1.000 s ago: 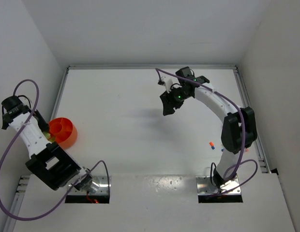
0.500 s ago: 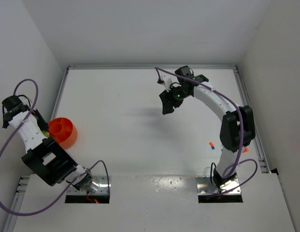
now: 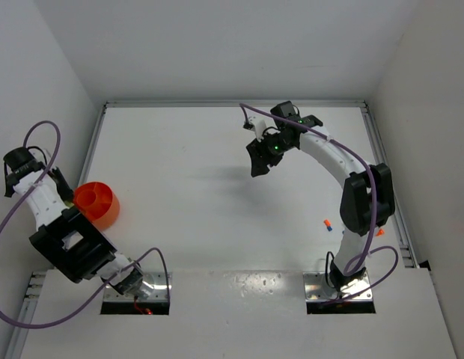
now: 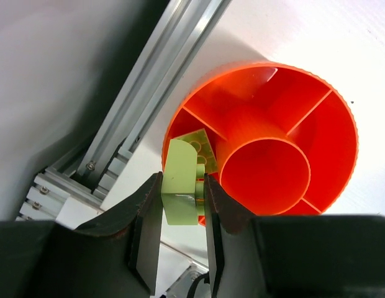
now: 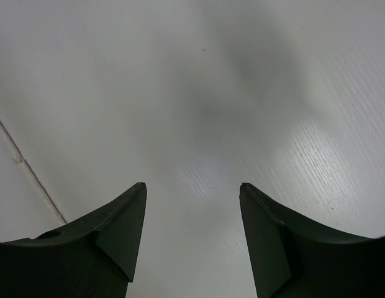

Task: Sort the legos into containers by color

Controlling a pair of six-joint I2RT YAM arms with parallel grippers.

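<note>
Left wrist: pale-green lego (image 4: 182, 191) pinched in pincer (image 4: 182, 194) over compartmented orange bowl (image 4: 265, 176).

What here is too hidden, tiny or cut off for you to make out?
1. Top view: the bricks by the right arm are specks, shapes unreadable; one orange speck sits half behind the arm.
2. Left wrist view: the green brick in the left jaws covers part of the green pieces in the bowl; their count is unclear.
3. Same view: the wrist's body cuts off the bowl's near rim.
</note>
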